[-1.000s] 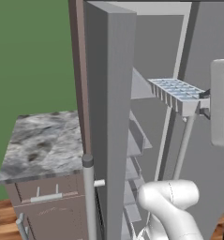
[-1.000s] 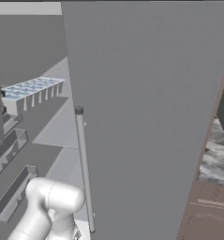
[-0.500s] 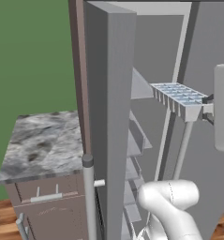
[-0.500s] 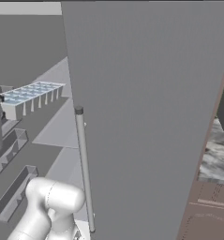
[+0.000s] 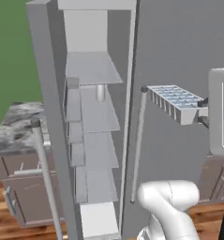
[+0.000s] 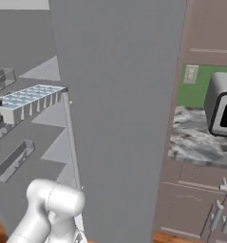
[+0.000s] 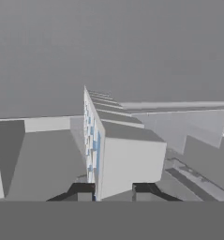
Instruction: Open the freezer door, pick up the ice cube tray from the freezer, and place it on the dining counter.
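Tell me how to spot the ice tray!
Find the tall grey freezer with its door swung open. Just right of its shelves, in the air, the claw holds the ice tray by one end. It is pale blue-white with a grid of little square cells, unlike the plain grey shelves.

Toaster (image 6: 222, 111) cut by edge; freezer door (image 5: 50, 122) top cropped.

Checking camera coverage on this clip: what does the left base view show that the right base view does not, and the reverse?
Left base view alone: the open freezer door edge-on.
Right base view alone: a toaster on a marbled cabinet top.
Both: the ice cube tray, held out clear of the shelves by the gripper.
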Controlling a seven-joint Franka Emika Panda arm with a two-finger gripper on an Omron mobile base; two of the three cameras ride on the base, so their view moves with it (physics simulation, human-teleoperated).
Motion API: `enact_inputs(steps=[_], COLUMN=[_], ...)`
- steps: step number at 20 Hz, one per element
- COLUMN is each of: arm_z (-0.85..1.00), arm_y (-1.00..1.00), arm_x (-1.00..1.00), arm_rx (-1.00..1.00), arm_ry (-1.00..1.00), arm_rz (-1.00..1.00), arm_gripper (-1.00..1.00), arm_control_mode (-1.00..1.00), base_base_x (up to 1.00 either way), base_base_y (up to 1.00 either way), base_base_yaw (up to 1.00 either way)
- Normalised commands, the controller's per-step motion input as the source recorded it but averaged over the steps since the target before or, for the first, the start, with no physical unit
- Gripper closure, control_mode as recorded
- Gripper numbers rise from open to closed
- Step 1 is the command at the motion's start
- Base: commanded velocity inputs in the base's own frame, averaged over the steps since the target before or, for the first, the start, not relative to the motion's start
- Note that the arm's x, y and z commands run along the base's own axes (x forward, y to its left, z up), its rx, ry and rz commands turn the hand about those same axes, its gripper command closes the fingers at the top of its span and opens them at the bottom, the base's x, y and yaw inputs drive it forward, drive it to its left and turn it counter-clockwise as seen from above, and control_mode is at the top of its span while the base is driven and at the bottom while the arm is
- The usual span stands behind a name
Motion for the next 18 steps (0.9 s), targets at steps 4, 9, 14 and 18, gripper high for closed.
enact_inputs(steps=[4,9,14,18], arm_z=[0.0,0.0,0.0,0.0], arm_y=[0.0,0.0,0.0,0.0], arm_x=[0.0,0.0,0.0,0.0], arm_rx=[0.0,0.0,0.0,0.0], arm_ry=[0.0,0.0,0.0,0.0], arm_rz=[0.0,0.0,0.0,0.0], arm_gripper=[1.0,1.0,1.0,1.0], arm_control_mode=[1.0,1.0,1.0,1.0], base_base_x=[-0.97,-1.0,-0.7,-0.16], base_base_y=[-1.0,-0.58,-0.13,0.02], base_base_yaw=[0.37,0.64,0.89,1.0])
